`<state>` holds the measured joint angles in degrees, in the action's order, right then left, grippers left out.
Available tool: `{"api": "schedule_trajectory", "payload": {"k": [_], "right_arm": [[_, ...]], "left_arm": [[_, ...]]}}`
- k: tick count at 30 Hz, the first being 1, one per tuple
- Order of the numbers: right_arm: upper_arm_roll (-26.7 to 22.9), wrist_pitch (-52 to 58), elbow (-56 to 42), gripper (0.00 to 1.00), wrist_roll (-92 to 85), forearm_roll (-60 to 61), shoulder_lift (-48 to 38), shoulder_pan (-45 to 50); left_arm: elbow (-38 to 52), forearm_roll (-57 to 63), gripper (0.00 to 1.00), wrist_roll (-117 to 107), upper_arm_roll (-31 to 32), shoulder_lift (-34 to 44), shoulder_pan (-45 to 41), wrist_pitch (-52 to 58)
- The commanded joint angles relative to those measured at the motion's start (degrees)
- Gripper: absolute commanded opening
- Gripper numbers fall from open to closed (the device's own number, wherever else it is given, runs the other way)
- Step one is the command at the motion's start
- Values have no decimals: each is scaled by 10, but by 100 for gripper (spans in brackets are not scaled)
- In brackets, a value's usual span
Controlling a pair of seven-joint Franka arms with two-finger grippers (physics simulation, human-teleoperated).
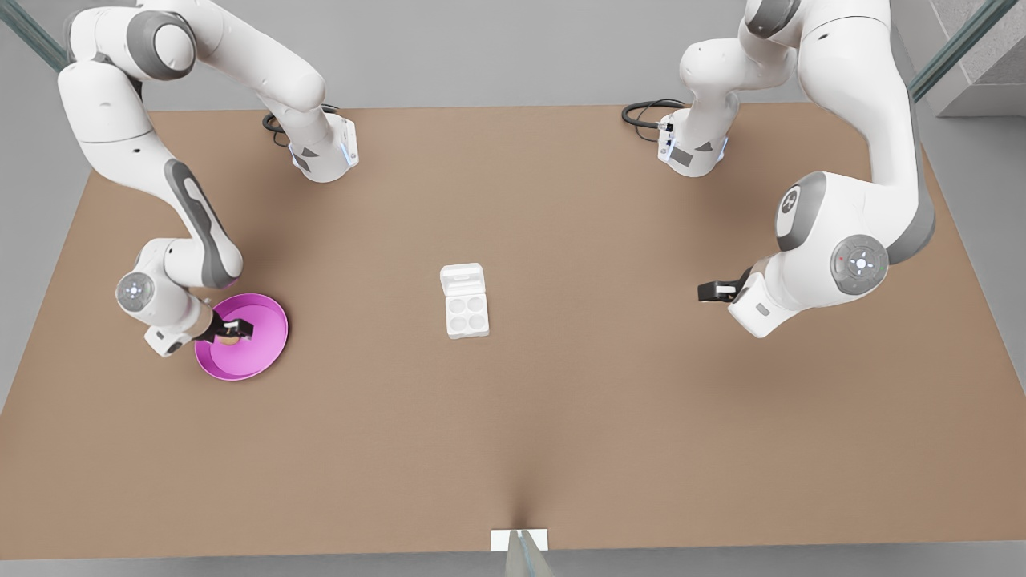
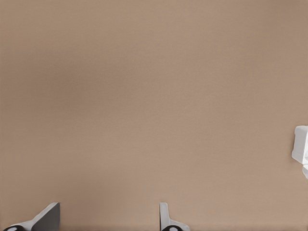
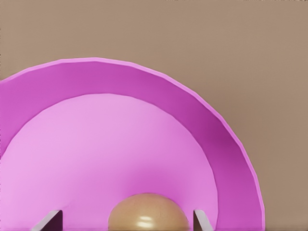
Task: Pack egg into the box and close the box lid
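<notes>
The tan egg lies in the pink plate at the front view's left. My right gripper is low over the plate, open, with one finger on each side of the egg. The white box sits mid-table with its four cups empty. Its lid lies open and flat on the far side. My left gripper waits open above the table at the front view's right. A corner of the box shows in the left wrist view.
The brown table carries only the plate and the box. Both arm bases stand at its far edge. A small white bracket sits at the near edge.
</notes>
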<state>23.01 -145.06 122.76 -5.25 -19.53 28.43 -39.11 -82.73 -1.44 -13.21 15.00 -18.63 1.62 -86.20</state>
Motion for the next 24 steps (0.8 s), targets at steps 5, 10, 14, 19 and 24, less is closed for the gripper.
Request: {"api": "schedule_trajectory", "payload": {"k": [5,10,14,19,24], "right_arm": [[0,-28,9,100,-4,-1,0,-4],[-1,-36,8,100,-4,-12,8,-14],[-1,-36,9,82,-3,-12,8,-15],[-1,-45,9,77,-3,-11,12,-13],[-1,-45,11,62,-3,-11,10,-14]], "left_arm": [[0,1,100,-5,0,1,0,1],[0,8,100,-5,1,1,0,1],[0,9,100,-7,0,1,0,1],[0,9,100,-7,0,0,-1,1],[0,12,100,-7,0,0,0,1]]}}
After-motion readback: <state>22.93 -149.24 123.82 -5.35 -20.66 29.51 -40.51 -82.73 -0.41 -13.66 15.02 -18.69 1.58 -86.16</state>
